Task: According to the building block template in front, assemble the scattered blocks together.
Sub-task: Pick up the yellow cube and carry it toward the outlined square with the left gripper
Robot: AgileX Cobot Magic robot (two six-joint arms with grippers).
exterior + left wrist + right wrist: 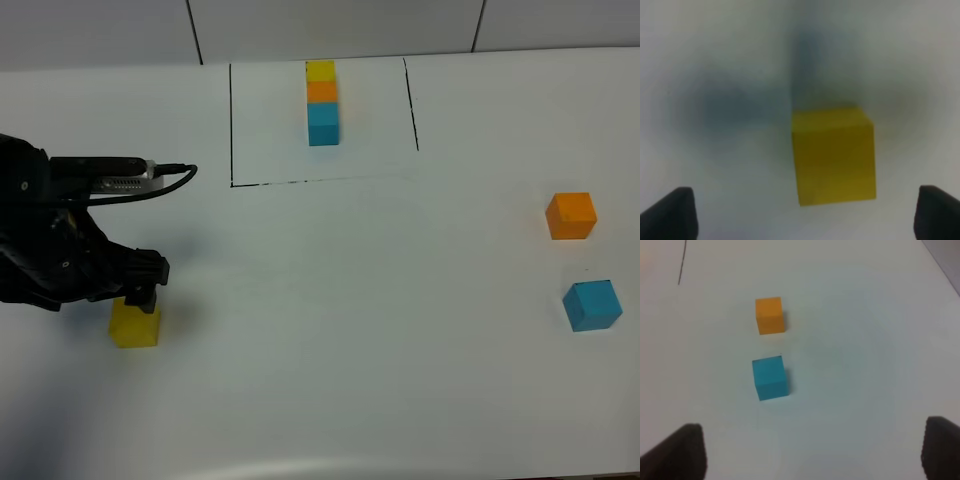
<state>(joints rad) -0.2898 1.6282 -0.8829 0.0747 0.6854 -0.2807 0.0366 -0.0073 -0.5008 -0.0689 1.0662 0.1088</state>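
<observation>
The yellow block (134, 327) sits at the left of the tabletop (350, 300), well apart from the template (323, 102). It lies just below the left claw (143, 290), whose fingers are spread wide to either side of it, so a short descent should bracket it. The orange block (571, 215) and blue block (592, 305) lie far right, ahead of the right claw (810, 455), which is spread and empty.

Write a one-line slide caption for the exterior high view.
Open left tool at the yellow block; orange block and blue block apart on the right; template inside the drawn outline.
</observation>
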